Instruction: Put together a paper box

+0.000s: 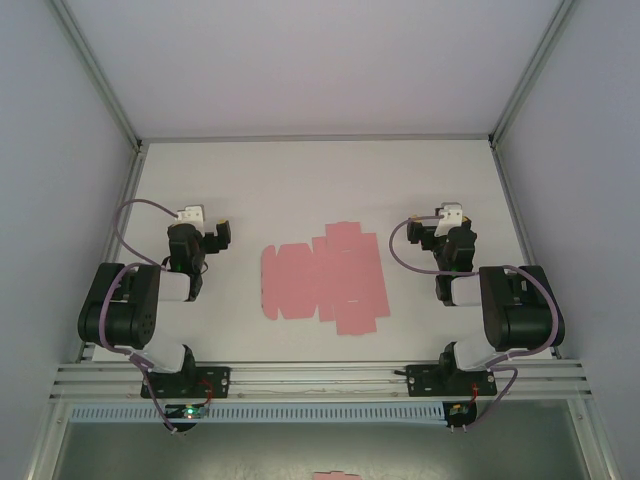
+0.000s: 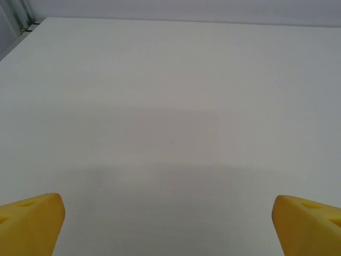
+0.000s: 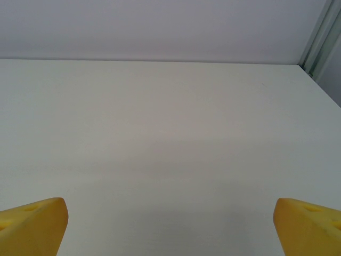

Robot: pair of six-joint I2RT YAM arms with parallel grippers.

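Observation:
The paper box [image 1: 322, 280] is a flat pink die-cut sheet with several flaps, lying in the middle of the white table between the two arms. To its left, my left gripper [image 1: 203, 238] is open and holds nothing. To its right, my right gripper [image 1: 437, 234] is also open and holds nothing. Neither gripper touches the sheet. In the left wrist view the left gripper [image 2: 170, 229] has its yellow fingertips [image 2: 32, 224] wide apart over bare table. In the right wrist view the right gripper [image 3: 170, 229] has its fingertips [image 3: 309, 226] just as wide apart over bare table.
The white table [image 1: 320, 180] runs back to grey walls, with aluminium posts [image 1: 100, 75] at the rear corners. A metal rail [image 1: 320, 378] carries both arm bases at the near edge. A tiny pink fragment [image 1: 335, 475] lies below the rail.

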